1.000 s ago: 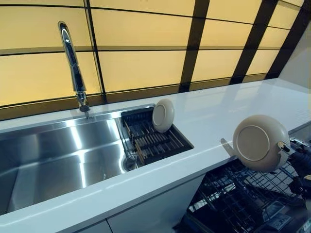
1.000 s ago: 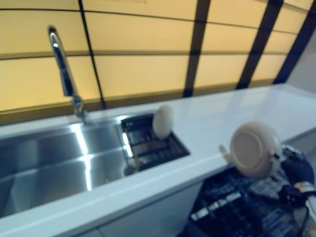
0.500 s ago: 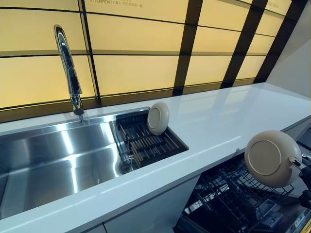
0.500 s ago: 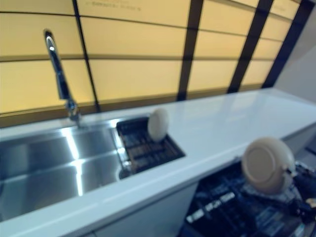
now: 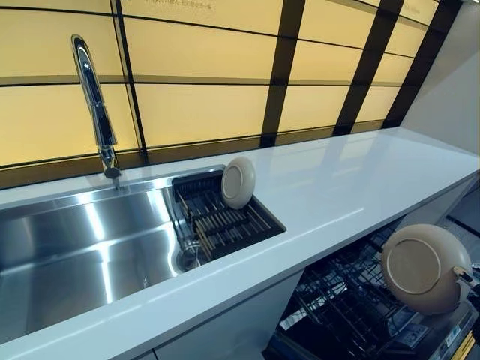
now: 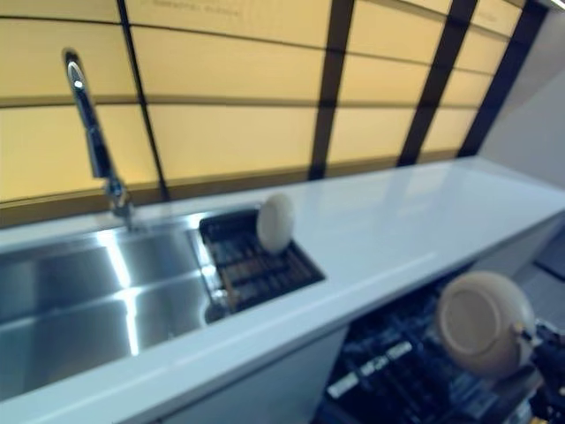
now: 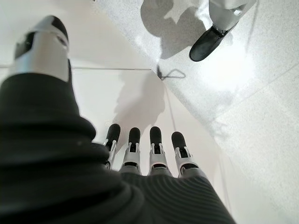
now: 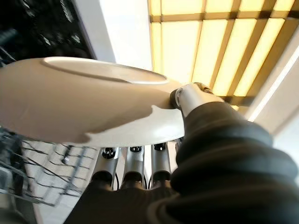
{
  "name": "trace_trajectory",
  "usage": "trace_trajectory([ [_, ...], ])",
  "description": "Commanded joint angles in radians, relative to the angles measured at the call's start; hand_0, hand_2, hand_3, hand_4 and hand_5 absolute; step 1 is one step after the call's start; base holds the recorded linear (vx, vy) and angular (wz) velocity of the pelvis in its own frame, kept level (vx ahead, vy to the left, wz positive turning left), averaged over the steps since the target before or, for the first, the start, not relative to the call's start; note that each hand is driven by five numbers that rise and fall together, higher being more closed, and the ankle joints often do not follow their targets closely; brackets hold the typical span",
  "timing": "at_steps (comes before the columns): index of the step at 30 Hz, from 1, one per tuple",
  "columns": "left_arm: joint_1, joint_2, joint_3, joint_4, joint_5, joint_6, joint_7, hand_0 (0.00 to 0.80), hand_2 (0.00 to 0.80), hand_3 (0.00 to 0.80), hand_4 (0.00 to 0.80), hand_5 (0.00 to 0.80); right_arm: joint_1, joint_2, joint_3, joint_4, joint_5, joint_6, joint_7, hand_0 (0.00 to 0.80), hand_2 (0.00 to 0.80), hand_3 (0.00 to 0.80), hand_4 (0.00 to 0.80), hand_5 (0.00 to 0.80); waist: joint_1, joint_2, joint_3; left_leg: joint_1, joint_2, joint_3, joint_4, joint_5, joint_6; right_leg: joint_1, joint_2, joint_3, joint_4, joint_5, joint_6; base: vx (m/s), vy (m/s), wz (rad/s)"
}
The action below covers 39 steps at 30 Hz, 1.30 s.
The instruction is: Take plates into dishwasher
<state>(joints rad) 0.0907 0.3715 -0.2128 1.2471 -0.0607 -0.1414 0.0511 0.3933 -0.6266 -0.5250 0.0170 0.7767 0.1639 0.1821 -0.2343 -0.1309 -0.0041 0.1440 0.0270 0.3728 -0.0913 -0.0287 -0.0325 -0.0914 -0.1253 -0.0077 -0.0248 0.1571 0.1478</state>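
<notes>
A beige plate [image 5: 422,268] hangs on edge over the open dishwasher's black wire rack [image 5: 341,304], below the counter's front edge. My right hand [image 8: 189,97] is shut on it: the thumb presses on the plate's [image 8: 84,100] rim and the fingers [image 8: 134,164] curl under it. A second beige plate [image 5: 238,182] stands upright in the dark slatted drainer [image 5: 225,219] at the sink's right end. My left hand [image 7: 134,145] shows only in its wrist view, hanging open over pale floor with straight fingers and nothing in it.
A steel sink [image 5: 75,244] with a tall chrome tap [image 5: 93,97] fills the left. The white counter [image 5: 337,184] runs right to a wall. Yellow panels with dark bars back it. White cabinet fronts [image 5: 232,330] stand beside the dishwasher.
The held plate has gone down and a little right, from counter-edge height to over the dishwasher rack. The camera has turned, shifting the whole scene leftwards.
</notes>
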Motion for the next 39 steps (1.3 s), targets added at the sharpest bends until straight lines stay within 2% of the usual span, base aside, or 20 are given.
trace_trajectory([
  [1,-0.044,0.035,0.05,-0.01,0.004,-0.011,0.019,0.0,0.0,0.0,0.0,0.0,-0.089,0.01,-0.022,-0.03,0.005,-0.013,0.054,0.8,0.8,0.8,0.8,0.8,-0.002,0.022,0.047,-0.016,0.011,-0.104,0.026,-0.02,0.031,0.005,-0.081,0.036,0.103,0.114,0.062,0.009,-0.042,-0.02],
  [7,-0.046,0.041,0.038,-0.02,0.013,-0.006,0.016,0.0,0.0,0.0,0.0,0.0,-0.102,-0.003,0.047,-0.047,-0.03,0.037,0.12,0.8,0.8,0.8,0.8,0.8,0.016,0.019,0.049,-0.013,0.008,-0.114,0.023,-0.02,0.029,0.005,-0.087,0.016,0.103,0.122,0.067,0.005,-0.008,0.01],
  [15,-0.048,0.041,0.022,-0.03,0.03,0.008,0.013,0.0,0.0,0.0,0.0,0.0,-0.118,0.007,0.158,-0.094,-0.106,0.105,0.113,0.8,0.8,0.8,0.8,0.8,0.042,0.015,0.054,-0.014,0.001,-0.137,0.023,-0.018,0.031,0.007,-0.093,-0.006,0.108,0.124,0.071,0.017,-0.008,0.08],
  [28,-0.044,0.048,0.014,-0.045,0.041,0.004,0.002,0.0,0.0,0.0,0.0,0.0,-0.107,0.021,0.218,-0.129,-0.14,0.115,0.132,0.8,0.8,0.8,0.8,0.8,0.054,0.01,0.065,-0.013,0.003,-0.151,0.024,-0.014,0.033,0.014,-0.089,-0.013,0.123,0.115,0.073,0.012,-0.011,0.05],
  [39,-0.043,0.05,0.015,-0.061,0.046,0.017,-0.001,0.0,0.0,0.0,0.0,0.0,-0.126,0.021,0.257,-0.14,-0.209,0.13,0.075,0.8,0.8,0.8,0.8,0.8,0.067,0.014,0.073,-0.011,0.003,-0.161,0.025,-0.015,0.034,0.02,-0.094,-0.026,0.127,0.108,0.076,-0.004,-0.002,0.07],
])
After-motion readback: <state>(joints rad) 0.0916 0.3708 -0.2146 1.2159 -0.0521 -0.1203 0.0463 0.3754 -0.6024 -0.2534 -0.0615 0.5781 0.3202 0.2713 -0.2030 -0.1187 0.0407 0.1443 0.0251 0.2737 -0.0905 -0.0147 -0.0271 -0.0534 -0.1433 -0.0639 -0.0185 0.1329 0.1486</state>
